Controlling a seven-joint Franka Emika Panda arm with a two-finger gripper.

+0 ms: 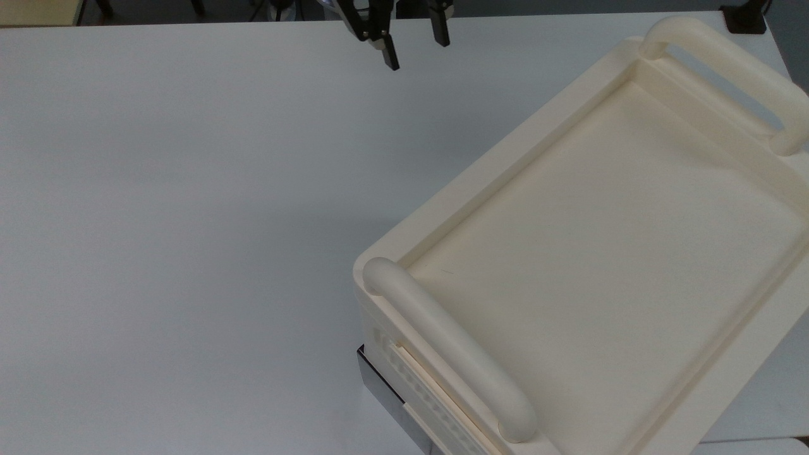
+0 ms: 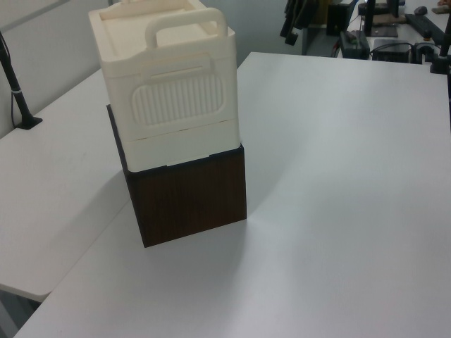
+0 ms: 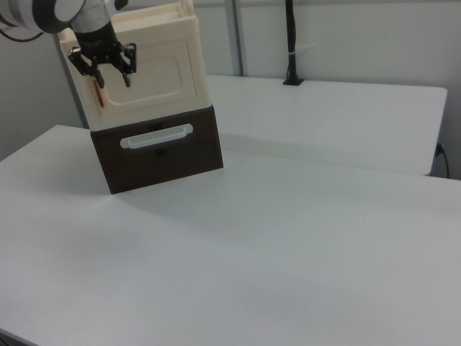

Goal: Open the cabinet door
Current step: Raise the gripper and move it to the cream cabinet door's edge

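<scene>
The gripper hangs in the air with its two dark fingers spread apart and nothing between them. In the right view it overlaps the cabinet door, a cream panel on the face of the cream cabinet, still flush and closed. The copper-orange strip handle runs just below the fingertips, at the door's edge on the right view's left. In the top view the gripper sits well apart from the cabinet, so the overlap is likely only apparent and an approach remains.

To do this step well, I judge the fingers should descend level with the strip, straddle its thin edge, close firmly, then pull along an arc about the far hinge rather than straight out; a thin strip may slip from a shallow grip.

Below the gripper lies a plain white table, and beneath the cabinet a dark brown drawer box with a pale bar handle. To the right, a black pole stands against a pale wall.
</scene>
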